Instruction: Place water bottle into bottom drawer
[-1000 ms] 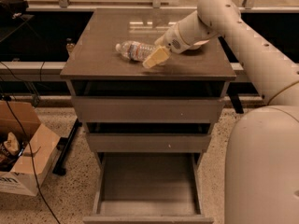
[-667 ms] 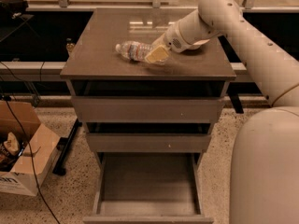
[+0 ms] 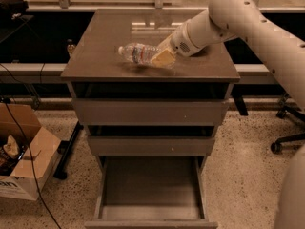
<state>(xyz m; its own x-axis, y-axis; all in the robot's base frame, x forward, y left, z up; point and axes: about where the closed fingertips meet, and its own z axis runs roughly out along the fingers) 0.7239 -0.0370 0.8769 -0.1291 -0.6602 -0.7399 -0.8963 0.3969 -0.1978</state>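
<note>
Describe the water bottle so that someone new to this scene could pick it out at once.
Find the grey-brown three-drawer cabinet in the middle, its bottom drawer pulled open. Just above its flat top, near the centre, the water bottle is held on its side, with the gripper at its right-hand end. It is the only clear, ribbed thing there, with a pale label band.

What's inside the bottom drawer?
The bottom drawer shows only its grey floor; its back part is hidden under the drawer above. The water bottle is held just above the cabinet top, with the gripper at its end.
</note>
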